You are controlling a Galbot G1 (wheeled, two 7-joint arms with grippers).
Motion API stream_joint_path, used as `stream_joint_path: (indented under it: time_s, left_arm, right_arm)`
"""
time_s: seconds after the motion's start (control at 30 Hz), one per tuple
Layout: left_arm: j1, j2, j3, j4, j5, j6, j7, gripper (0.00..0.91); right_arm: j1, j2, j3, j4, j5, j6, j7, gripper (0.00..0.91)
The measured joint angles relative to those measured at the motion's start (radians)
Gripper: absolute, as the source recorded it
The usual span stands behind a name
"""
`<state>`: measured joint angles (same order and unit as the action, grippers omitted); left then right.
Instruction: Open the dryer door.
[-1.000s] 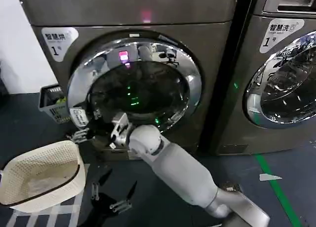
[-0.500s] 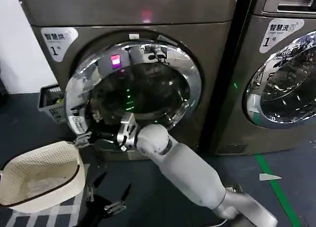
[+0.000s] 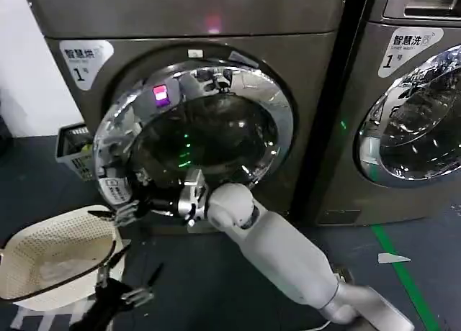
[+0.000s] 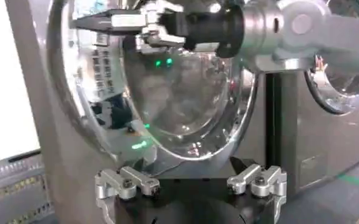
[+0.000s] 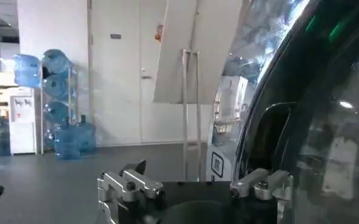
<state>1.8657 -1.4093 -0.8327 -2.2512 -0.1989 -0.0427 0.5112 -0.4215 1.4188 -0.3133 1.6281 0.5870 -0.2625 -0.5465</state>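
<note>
The dryer (image 3: pixel 317 86) is bronze-grey with a white "1" sticker (image 3: pixel 85 60) at its upper left. Its dryer door (image 3: pixel 119 126), a chrome ring around dark glass, stands ajar, its left edge swung out from the front. My right gripper (image 3: pixel 124 213) is at the door's lower-left rim, fingers apart against the edge. From the left wrist it shows beside the rim (image 4: pixel 97 22). In the right wrist view the door's glass (image 5: pixel 325 122) is close beside my right gripper (image 5: pixel 194 182). My left gripper (image 3: pixel 119 284) hangs open low over the floor, facing the door (image 4: pixel 185 91).
A cream woven basket (image 3: pixel 50 259) sits on the floor at the left, near my left gripper. A small grey crate (image 3: pixel 75 147) stands beside the dryer. A second machine (image 3: pixel 418 115) is on the right. Green tape (image 3: pixel 403 273) marks the floor.
The door's left edge has swung farther out from the dryer. My right gripper has come down and towards me with the rim. The left gripper has drifted left and lower.
</note>
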Motion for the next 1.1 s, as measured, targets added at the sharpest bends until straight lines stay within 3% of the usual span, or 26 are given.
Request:
stream_joint_path:
  time_s: [0.33,1.1]
  left_arm:
    - [-0.022,0.025,-0.171,0.048,-0.058,-0.006,0.129,0.907]
    - [-0.112,0.111,-0.400,0.121,-0.173,0.081,0.098,0.907]
  right_arm:
    - [-0.003,-0.021,0.015,0.015,0.011,0.003,-0.048,0.907]
    - [-0.052,-0.098,0.066,0.077,0.011,0.009,-0.217,0.907]
